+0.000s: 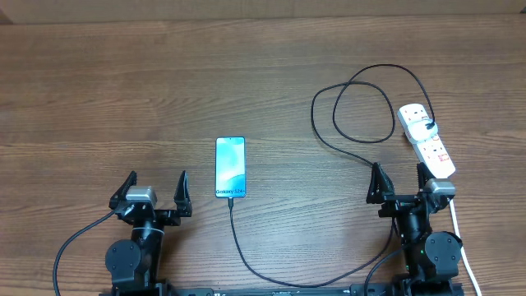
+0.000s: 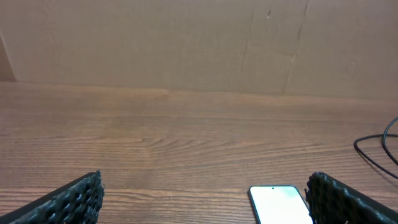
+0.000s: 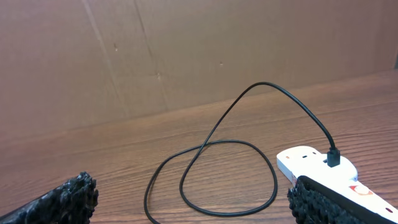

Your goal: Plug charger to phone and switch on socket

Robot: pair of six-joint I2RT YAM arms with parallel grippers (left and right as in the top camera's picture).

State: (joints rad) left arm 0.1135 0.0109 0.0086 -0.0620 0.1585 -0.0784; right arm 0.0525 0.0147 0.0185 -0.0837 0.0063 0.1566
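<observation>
Overhead: one phone lies screen up at the centre. One charger reaches its lower end, then loops at upper right into one socket. Two grippers, the left gripper at lower left and the right gripper at lower right, stand wide open and empty. Left wrist: the phone is at lower right. Right wrist: the charger's plug sits in the socket, lower right.

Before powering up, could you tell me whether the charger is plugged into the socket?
Plugged in: the charger ends in a black plug seated in the socket.
</observation>
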